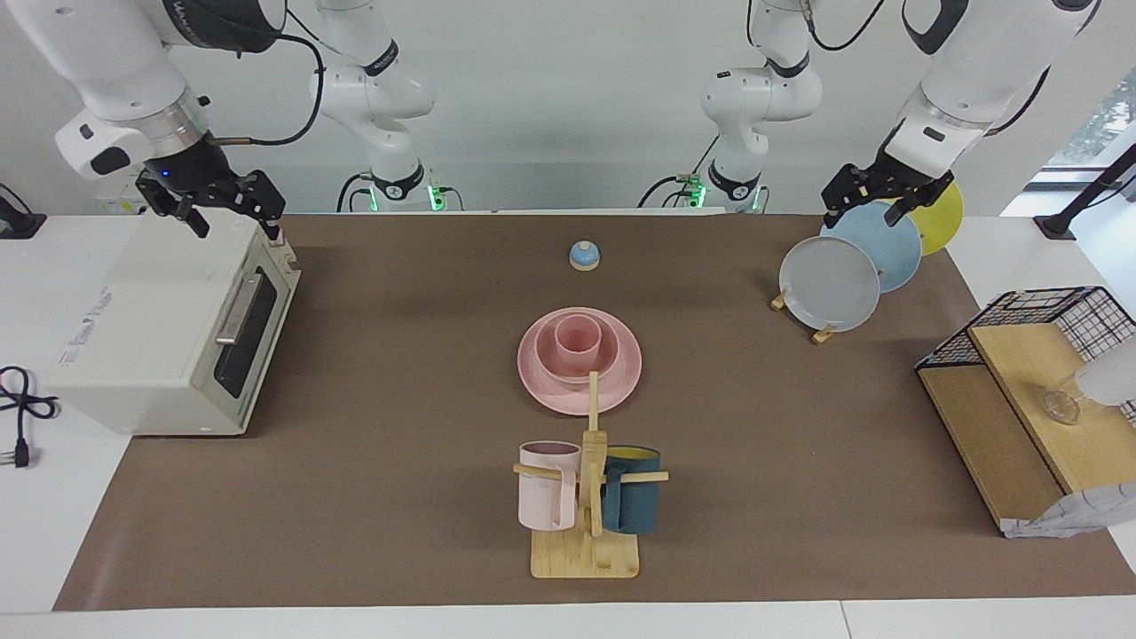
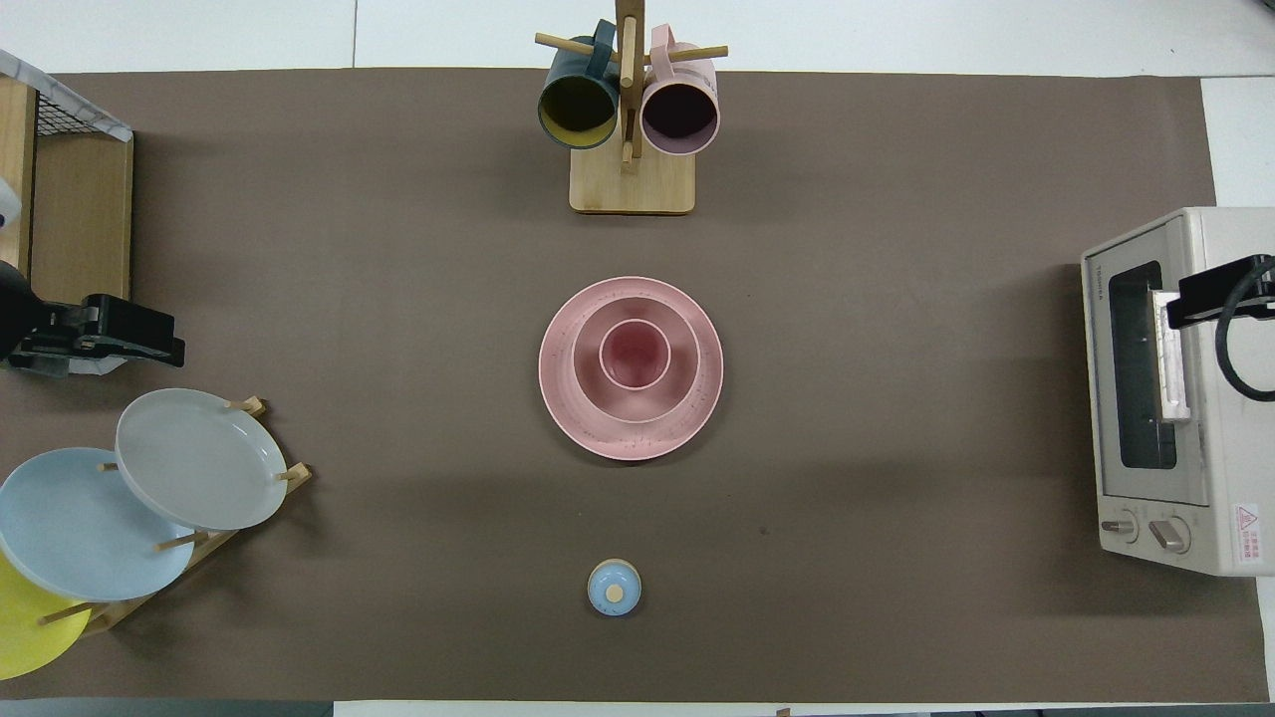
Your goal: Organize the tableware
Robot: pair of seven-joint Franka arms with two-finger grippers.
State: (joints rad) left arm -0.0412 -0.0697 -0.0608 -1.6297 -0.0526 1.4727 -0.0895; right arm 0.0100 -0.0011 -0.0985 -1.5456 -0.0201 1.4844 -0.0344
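Cup point(image 1: 577, 341) in bowl point(image 1: 600, 358) on plate point(image 1: 621, 376), left gripper point(image 1: 875, 193) and right gripper point(image 1: 218, 202) both spread apart, empty

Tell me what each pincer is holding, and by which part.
Nothing is held. The left pincer hangs open over the rack of plates; the right pincer hangs open over the toaster oven.

The light is bright and even, coming from above. Shadows on the brown mat point(image 1: 373, 461) are soft and faint. Both views are sharp, without glare.
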